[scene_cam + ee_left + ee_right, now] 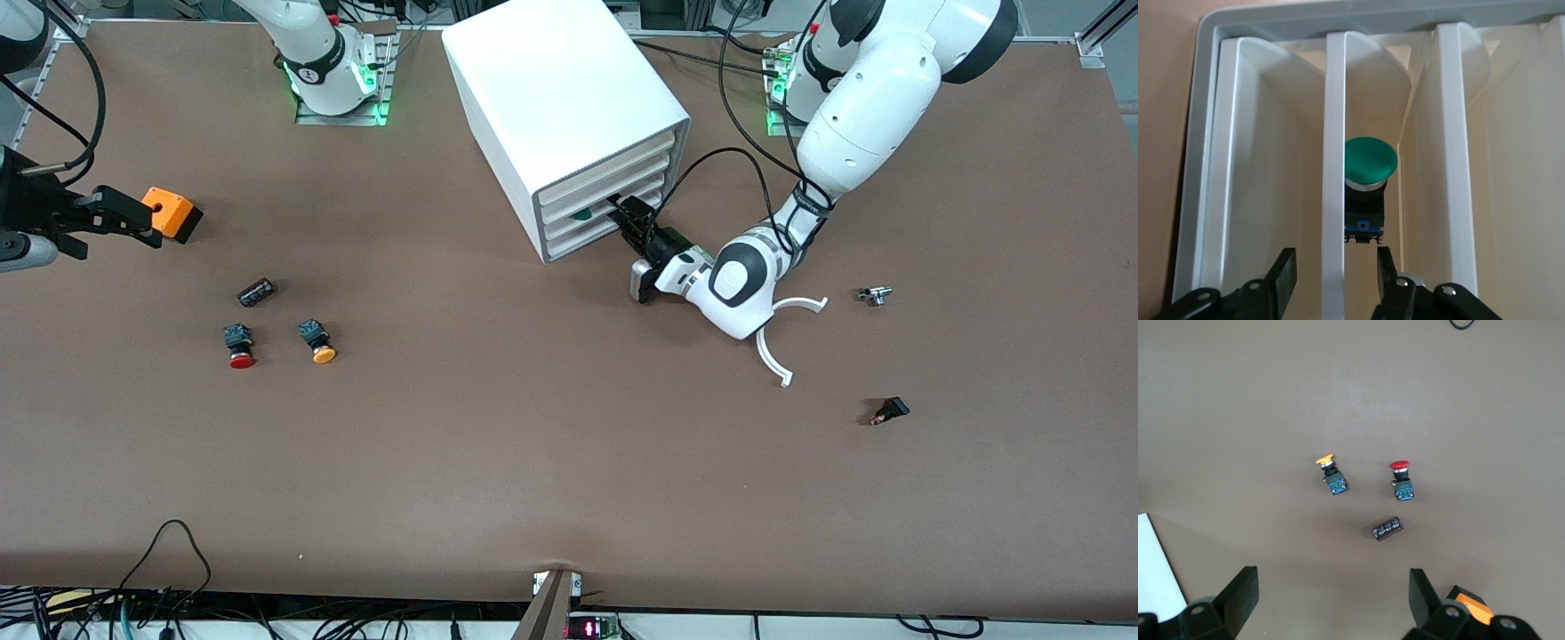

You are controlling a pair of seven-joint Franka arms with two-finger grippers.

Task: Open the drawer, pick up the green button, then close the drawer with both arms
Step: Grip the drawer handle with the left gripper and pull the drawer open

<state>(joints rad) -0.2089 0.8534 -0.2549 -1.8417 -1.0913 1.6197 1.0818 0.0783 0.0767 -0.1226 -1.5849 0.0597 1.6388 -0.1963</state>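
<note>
The white four-drawer cabinet (560,98) stands at the middle of the table near the robots' bases. My left gripper (633,220) is open at its front. Its fingers (1281,280) straddle the front lip of the third drawer (1335,133) without closing on it. The green-capped button (1370,160) lies inside that drawer, just past the fingertips, and shows as a green spot in the front view (582,213). My right gripper (133,216) is open and empty, up over the right arm's end of the table beside an orange box (173,213); its wrist view (1331,583) looks down on two buttons and a small black part on the table.
A red-capped button (240,356), an orange-capped button (323,353) and a small black part (256,292) lie toward the right arm's end. Two white curved pieces (787,333), a small metal part (876,294) and a black part (889,411) lie toward the left arm's end.
</note>
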